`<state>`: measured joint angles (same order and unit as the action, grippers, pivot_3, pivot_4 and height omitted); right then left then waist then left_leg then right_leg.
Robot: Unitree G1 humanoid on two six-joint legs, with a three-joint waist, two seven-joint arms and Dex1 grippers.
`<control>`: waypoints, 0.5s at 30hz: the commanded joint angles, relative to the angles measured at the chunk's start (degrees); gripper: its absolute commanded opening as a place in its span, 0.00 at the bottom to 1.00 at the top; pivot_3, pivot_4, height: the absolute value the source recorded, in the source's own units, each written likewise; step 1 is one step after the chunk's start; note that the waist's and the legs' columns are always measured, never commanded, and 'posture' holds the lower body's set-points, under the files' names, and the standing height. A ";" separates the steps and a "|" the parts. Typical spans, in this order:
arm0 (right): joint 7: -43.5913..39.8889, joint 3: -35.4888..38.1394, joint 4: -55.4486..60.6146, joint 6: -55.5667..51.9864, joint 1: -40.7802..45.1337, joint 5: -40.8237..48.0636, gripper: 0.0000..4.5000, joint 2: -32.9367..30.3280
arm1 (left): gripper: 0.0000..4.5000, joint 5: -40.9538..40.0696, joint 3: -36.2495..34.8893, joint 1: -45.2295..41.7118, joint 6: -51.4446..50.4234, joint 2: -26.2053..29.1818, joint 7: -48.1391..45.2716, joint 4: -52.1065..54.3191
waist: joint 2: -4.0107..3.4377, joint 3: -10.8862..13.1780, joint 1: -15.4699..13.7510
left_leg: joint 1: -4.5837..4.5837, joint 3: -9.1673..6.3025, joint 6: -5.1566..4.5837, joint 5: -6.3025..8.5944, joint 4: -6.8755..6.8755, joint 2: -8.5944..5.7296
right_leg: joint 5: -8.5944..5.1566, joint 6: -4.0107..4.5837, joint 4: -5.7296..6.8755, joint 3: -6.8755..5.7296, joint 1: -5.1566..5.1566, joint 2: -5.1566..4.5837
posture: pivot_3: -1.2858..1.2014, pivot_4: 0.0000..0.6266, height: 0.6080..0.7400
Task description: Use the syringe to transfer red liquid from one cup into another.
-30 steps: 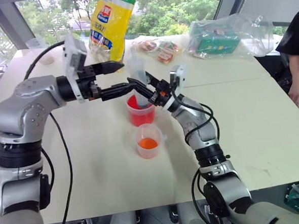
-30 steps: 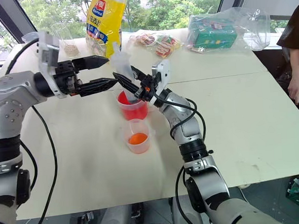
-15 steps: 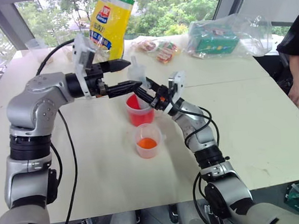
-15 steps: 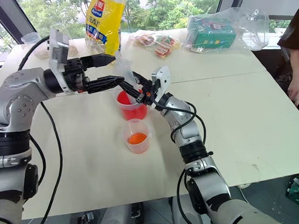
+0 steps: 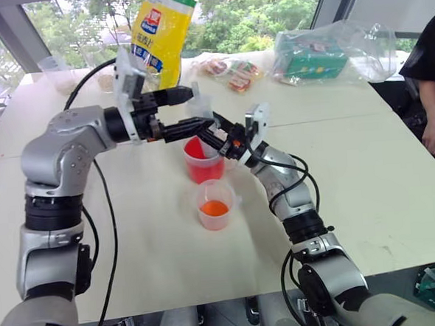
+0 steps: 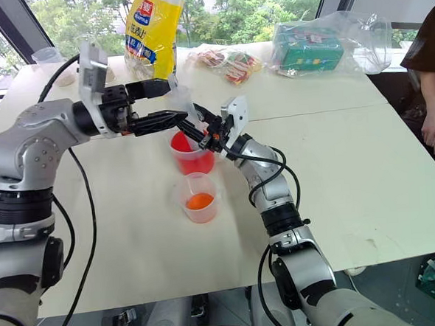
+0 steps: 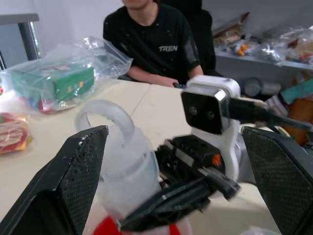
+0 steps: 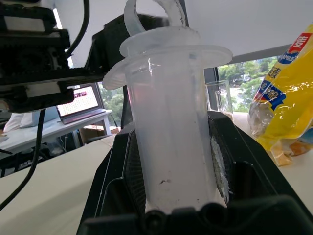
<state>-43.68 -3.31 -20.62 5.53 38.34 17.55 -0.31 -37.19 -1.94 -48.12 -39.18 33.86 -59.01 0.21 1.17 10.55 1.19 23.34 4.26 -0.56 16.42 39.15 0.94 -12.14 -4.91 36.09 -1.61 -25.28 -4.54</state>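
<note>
I keep the right tool (image 5: pixel 214 133) clenched on the barrel of the syringe (image 8: pixel 168 122), so that it stands almost upright with its lower end inside the larger cup (image 5: pixel 203 162), which holds the red liquid (image 5: pixel 204 168). This way the tip can stay under the liquid while the plunger is pulled; whether the tip is really below the level I cannot tell, because the cup wall and the tool hide it.

The left tool (image 5: pixel 192 110) is released, its two fingers wide apart, and it points sideways at the top of the syringe. In the left wrist view the ring of the plunger (image 7: pixel 105 120) sits at the tip of the left finger, partly behind it. I judge that I placed it there to take the ring and draw the plunger up, so the filling is not yet begun.

The smaller cup (image 5: pixel 215 204), with its shallow orange-red layer, stands on the surface (image 5: pixel 365 161) just beside the larger one, toward the robot. I think this nearness keeps the carry of the loaded syringe short, with less chance of drops.
</note>
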 commanded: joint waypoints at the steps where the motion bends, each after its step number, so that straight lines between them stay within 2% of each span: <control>1: -0.04 -0.57 0.81 0.58 0.73 -0.35 0.32 0.17 | 1.00 1.22 0.64 -2.16 1.75 -1.59 0.12 -1.22 | 0.00 0.00 -0.04 | 0.00 0.00 0.00 0.00 0.00 0.00 | 0.00 0.00 0.00 0.00 0.00 0.00 | 0.52 0.24 1.00; 3: -0.04 -0.64 1.04 0.52 0.55 -0.51 0.32 0.19 | 1.00 1.83 1.00 -2.81 2.33 -2.40 0.00 -2.35 | 0.00 0.00 -0.05 | 0.00 0.00 0.00 0.00 0.00 0.00 | 0.00 0.00 0.00 0.00 0.00 0.00 | 0.52 0.24 1.00; 6: -0.13 -0.83 1.16 0.56 0.32 -0.76 0.32 0.07 | 0.81 2.59 1.07 -3.91 3.06 -3.42 -0.10 -4.48 | 0.00 0.00 -0.05 | 0.00 0.00 0.00 0.00 0.00 0.00 | 0.00 0.00 0.00 0.00 0.00 0.00 | 0.52 0.24 1.00; 7: -0.16 -0.87 1.17 0.57 0.28 -0.79 0.32 0.05 | 0.73 2.68 1.01 -4.11 3.20 -3.61 -0.20 -4.95 | 0.00 0.00 -0.04 | 0.00 0.00 0.00 0.00 0.00 0.00 | 0.00 0.00 0.00 0.00 0.00 0.00 | 0.52 0.24 1.00; 13: -0.67 -1.23 1.20 0.53 0.23 -1.04 0.32 -0.18 | 0.05 2.84 0.30 -4.70 3.42 -4.49 -0.09 -6.32 | 0.01 0.00 -0.03 | 0.00 0.00 0.00 0.00 0.00 0.00 | 0.00 -0.01 0.00 0.00 0.01 0.00 | 0.52 0.24 1.00; 15: -0.87 -1.19 1.06 0.33 0.29 -0.96 0.32 -0.23 | 0.01 3.05 -0.04 -4.98 3.70 -4.76 0.26 -6.68 | 0.01 0.00 0.00 | -0.01 -0.01 0.00 0.00 0.00 0.00 | 0.00 -0.01 0.00 -0.01 0.02 0.00 | 0.52 0.24 1.00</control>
<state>-44.22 -3.31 -20.58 5.64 38.02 16.66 -1.16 -34.21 -1.69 -51.55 -36.63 29.64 -58.60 -7.25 1.18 10.54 1.20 23.34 4.26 -0.57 16.42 39.15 0.95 -12.13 -4.92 36.09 -1.61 -25.27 -4.54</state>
